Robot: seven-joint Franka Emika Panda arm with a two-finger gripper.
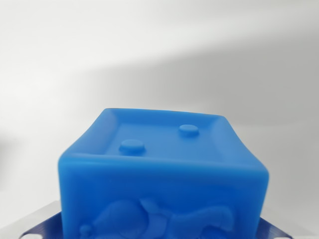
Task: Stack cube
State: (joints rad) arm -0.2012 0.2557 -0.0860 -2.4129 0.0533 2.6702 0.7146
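1. Blue, soft-looking plastic fills the lower half of my wrist view: the cube [164, 174] sits right under the camera, very close, cut off by the bottom edge.
2. Its upper face is recessed inside a raised rim and carries two round studs [132, 146], one nearer me on the wrist view's left, one further back on the right.
3. The face toward me shows a raised relief figure; I can't make out what it depicts.
4. At both bottom corners I see grey metal fingers [42, 225] flanking the cube, tinted blue by its reflection. The gripper [159, 231] seems to bracket the cube, but I cannot tell whether the jaws are pressing on it or standing off.
5. The surface [159, 59] behind is plain white and featureless, with a broad soft grey shadow across the right and middle.
6. I can't pick out any wall or room edge.
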